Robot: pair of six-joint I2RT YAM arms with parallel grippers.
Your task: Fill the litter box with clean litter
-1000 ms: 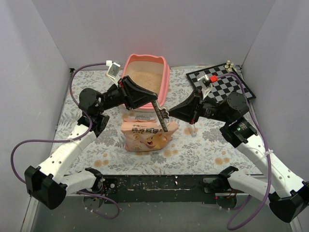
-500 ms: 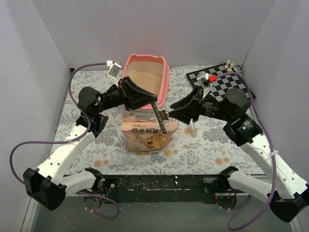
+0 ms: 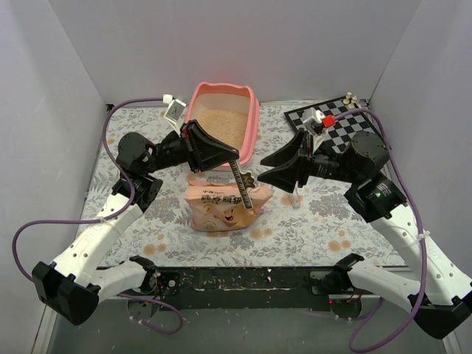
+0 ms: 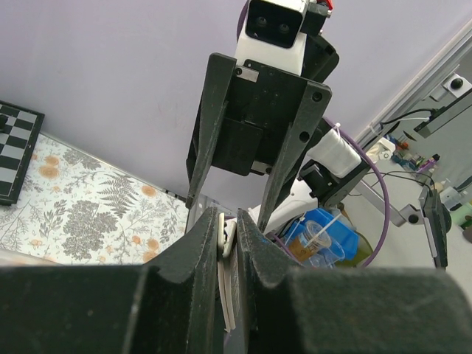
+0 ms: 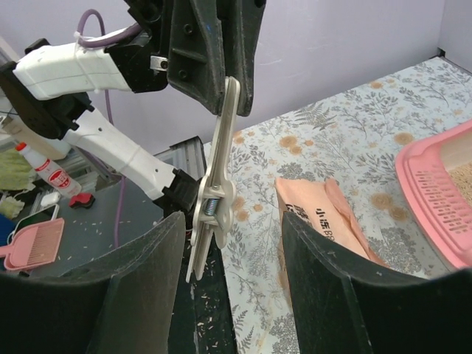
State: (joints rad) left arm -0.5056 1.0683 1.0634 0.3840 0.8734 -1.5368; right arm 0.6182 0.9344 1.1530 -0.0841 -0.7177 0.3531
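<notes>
The pink litter box [image 3: 254,125] stands at the back centre with pale beige clean litter [image 3: 221,122] in it; its corner [image 5: 435,199] also shows in the right wrist view. An orange-tan bag [image 3: 221,206] lies in front of it. My left gripper [image 3: 233,158] is shut on the top of a long beige spring clip [image 3: 243,186], which hangs over the bag. The clip's edges [image 4: 225,243] sit pinched between the left fingers [image 4: 199,258]. My right gripper [image 5: 232,221] is open, its fingers just right of the clip's middle and apart from it.
A black-and-white chessboard [image 3: 346,127] lies at the back right. A small white object [image 3: 173,109] lies under the right arm. White walls close in three sides.
The right gripper has opened and let go of the clip. The left gripper keeps hold of the clip and has barely moved.
</notes>
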